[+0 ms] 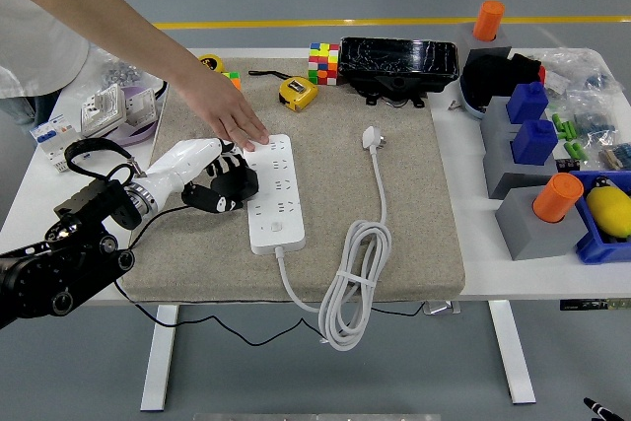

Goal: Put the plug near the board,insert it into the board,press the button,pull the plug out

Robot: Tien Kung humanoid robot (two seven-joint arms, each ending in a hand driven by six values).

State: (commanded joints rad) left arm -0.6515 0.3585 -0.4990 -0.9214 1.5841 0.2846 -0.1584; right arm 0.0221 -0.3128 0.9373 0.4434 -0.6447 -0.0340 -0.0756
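One plug (372, 137) in left hand (219, 182)

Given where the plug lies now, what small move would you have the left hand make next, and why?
Probably keep hold of the black plug and push it right into the power strip: the left hand sits curled around it at the strip's left edge.

surface: white table (463, 273) | on it: beige mat (414, 214), grey blocks (532, 219), blue bin (592, 244)
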